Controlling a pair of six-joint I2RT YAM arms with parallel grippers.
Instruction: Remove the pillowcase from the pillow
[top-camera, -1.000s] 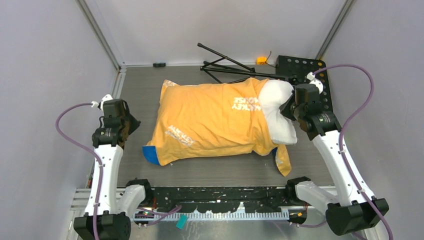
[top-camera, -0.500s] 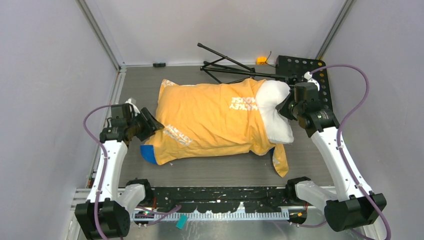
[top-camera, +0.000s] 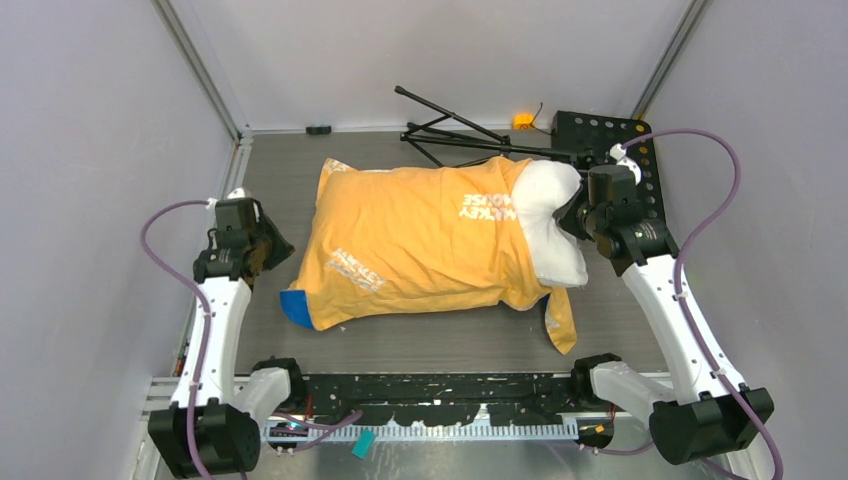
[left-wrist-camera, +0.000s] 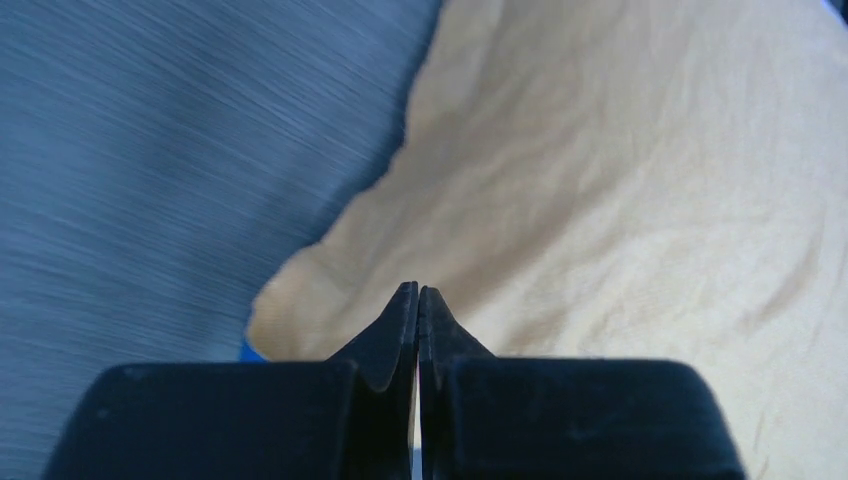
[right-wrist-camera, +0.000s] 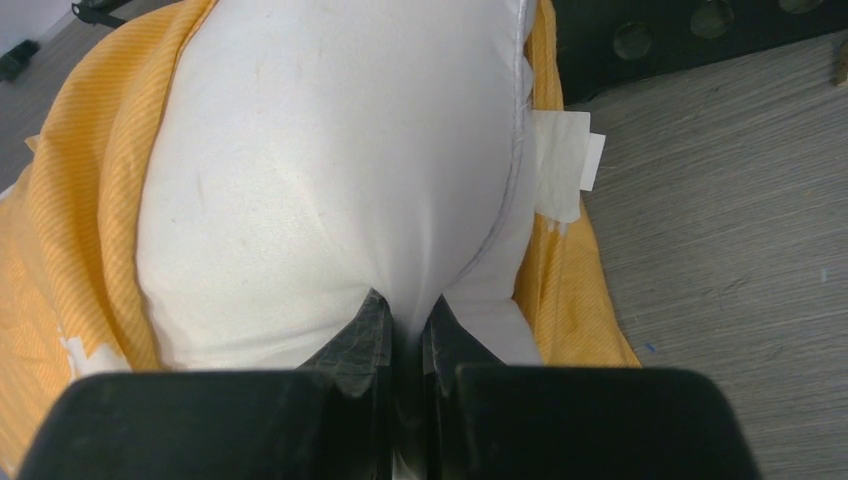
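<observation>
In the top view, the wrinkled orange-yellow fabric pillowcase (top-camera: 420, 240) with white lettering lies mid-table. It covers most of the plump white rectangular pillow (top-camera: 548, 225), whose right end sticks out bare. The right gripper (top-camera: 572, 215) presses into that bare end, its fingertips hidden under its own body. The left gripper (top-camera: 275, 248) sits just off the pillowcase's left edge, its fingers too small to read here. Half a second ago it was against the fabric near the blue corner; the right arm has not moved.

The left wrist view is blurred. The fingers meet tip to tip with nothing between them, and the pillowcase's edge lies just ahead on the grey table (left-wrist-camera: 150, 150).

In the right wrist view, the fingers are pinched tight on a fold of the pillow, with the nipped part hidden between them.
</observation>
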